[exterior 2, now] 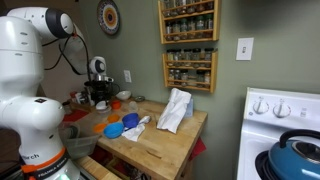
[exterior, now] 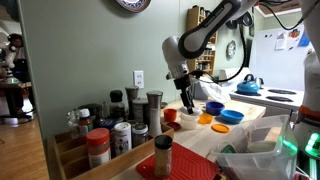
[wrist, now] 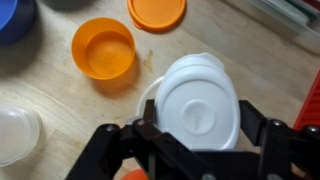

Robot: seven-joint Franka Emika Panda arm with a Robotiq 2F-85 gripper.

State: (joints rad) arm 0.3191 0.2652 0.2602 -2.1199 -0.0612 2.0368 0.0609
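In the wrist view my gripper (wrist: 200, 125) has one finger on each side of a white lid above a white tub on the wooden table (wrist: 60, 100). The fingers sit pressed against its sides. An orange bowl (wrist: 103, 48) stands just beyond it to the left, and an orange lid (wrist: 156, 12) lies farther off. In both exterior views the gripper (exterior: 187, 100) (exterior 2: 100, 97) is low over the table among small bowls.
Blue bowls (exterior: 213, 107) (exterior 2: 130, 121) and an orange dish (exterior: 205, 119) lie near the gripper. Spice jars (exterior: 98, 145) crowd one end of the table. A white cloth (exterior 2: 175, 108) lies on it. A stove with a blue kettle (exterior 2: 295, 155) stands beside it, to the right of a wall spice rack (exterior 2: 188, 40).
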